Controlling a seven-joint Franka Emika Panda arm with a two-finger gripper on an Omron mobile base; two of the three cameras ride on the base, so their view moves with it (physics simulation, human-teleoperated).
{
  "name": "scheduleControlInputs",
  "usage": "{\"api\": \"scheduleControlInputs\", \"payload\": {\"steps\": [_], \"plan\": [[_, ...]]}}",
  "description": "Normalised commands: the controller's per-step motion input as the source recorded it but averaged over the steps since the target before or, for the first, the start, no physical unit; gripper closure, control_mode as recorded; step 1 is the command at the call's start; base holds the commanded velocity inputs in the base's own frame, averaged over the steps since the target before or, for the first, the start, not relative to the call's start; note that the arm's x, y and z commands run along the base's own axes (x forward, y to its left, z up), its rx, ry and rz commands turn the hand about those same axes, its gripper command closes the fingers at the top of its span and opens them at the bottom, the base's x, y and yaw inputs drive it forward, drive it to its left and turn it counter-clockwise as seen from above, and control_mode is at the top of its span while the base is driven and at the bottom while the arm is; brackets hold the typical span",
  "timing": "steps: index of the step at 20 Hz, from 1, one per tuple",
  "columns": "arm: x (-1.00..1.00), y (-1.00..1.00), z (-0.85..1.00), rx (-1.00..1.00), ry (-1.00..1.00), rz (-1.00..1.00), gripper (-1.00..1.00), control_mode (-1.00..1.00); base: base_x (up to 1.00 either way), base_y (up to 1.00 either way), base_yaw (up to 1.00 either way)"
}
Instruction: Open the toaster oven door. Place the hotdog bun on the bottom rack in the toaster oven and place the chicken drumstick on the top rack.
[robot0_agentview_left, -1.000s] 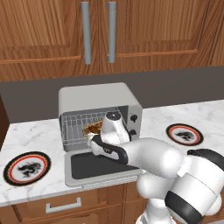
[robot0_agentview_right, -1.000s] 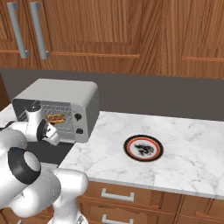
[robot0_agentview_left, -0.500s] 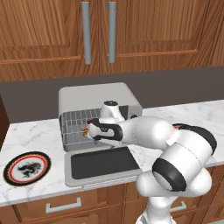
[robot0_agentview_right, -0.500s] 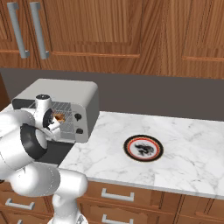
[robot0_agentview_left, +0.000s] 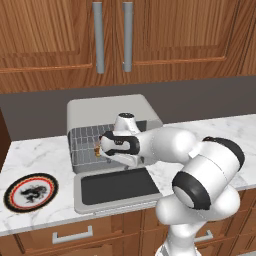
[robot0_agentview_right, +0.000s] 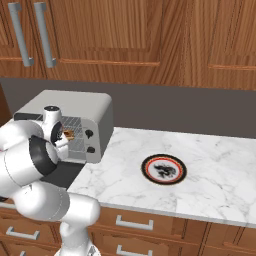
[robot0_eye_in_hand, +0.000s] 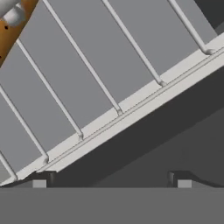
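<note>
The light-grey toaster oven stands on the counter. Its door lies folded down flat, dark glass up. My gripper is open and empty at the oven mouth, just above the front edge of a wire rack. An orange-brown piece with a pale knobbed end, the chicken drumstick, lies on the rack wires, apart from my fingertips. I cannot tell which rack it is on. The hotdog bun is hidden.
A red-rimmed plate sits on the marble counter left of the oven, and another plate sits to its right. Wooden cabinets hang above the oven. Drawers run below the counter edge.
My hand has swung up and left from over the open door to the oven mouth, and the arm has stretched forward. The jaws stayed open throughout.
</note>
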Motion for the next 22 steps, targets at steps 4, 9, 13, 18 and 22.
{"api": "scheduleControlInputs", "payload": {"steps": [4, 9, 13, 18, 22], "plan": [[0.08, 0.05, -0.08, 0.0, 0.03, -0.03, -1.0, -1.0, 0.0, 0.0, 0.0], [-0.06, 0.03, -0.09, 0.0, 0.03, 0.01, -1.0, -1.0, 0.0, 0.0, 0.0], [-0.2, 0.11, -0.12, 0.0, 0.01, 0.04, -1.0, -1.0, 0.0, 0.0, 0.0], [-0.21, 0.11, -0.15, -0.01, 0.01, 0.04, -1.0, -1.0, 0.0, 0.0, 0.0], [-0.02, 0.01, 0.02, 0.0, 0.0, 0.01, -1.0, -1.0, 0.0, 0.0, 0.0]]}}
